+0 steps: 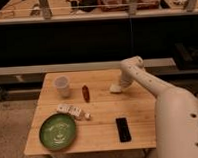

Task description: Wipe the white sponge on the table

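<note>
The light wooden table (102,128) fills the lower middle of the camera view. The white sponge (115,88) lies flat on its far half, right of centre. My gripper (121,85) comes down from the white arm at the right and presses on the sponge's right end. The arm's elbow sits above the table's far right edge.
A translucent white cup (62,86) stands at the far left. A small red object (85,92) lies beside it. A white bottle lies left of centre, a green plate (57,131) at the front left, a black phone (123,129) at the front right. A dark counter runs behind the table.
</note>
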`<state>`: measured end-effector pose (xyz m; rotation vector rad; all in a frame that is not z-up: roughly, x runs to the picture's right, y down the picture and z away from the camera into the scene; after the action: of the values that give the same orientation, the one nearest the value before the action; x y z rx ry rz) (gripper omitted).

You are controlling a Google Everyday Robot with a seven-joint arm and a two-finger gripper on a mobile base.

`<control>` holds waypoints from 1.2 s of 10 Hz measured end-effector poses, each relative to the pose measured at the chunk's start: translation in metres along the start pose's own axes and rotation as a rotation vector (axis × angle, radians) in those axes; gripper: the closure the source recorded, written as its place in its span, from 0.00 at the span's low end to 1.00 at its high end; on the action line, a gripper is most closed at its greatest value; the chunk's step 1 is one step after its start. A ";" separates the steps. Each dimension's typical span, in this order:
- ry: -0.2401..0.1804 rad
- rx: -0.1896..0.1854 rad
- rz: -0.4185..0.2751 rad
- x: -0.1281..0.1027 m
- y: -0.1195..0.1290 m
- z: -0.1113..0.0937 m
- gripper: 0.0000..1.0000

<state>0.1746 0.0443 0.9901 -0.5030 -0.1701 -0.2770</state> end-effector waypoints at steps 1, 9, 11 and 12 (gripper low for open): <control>0.000 -0.001 -0.002 0.000 0.000 0.000 0.96; -0.113 -0.170 -0.256 -0.146 -0.013 -0.013 0.96; -0.123 -0.203 -0.281 -0.170 -0.005 -0.013 0.96; -0.129 -0.213 -0.286 -0.176 0.002 -0.014 0.96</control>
<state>0.0095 0.0774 0.9368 -0.7094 -0.3418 -0.5463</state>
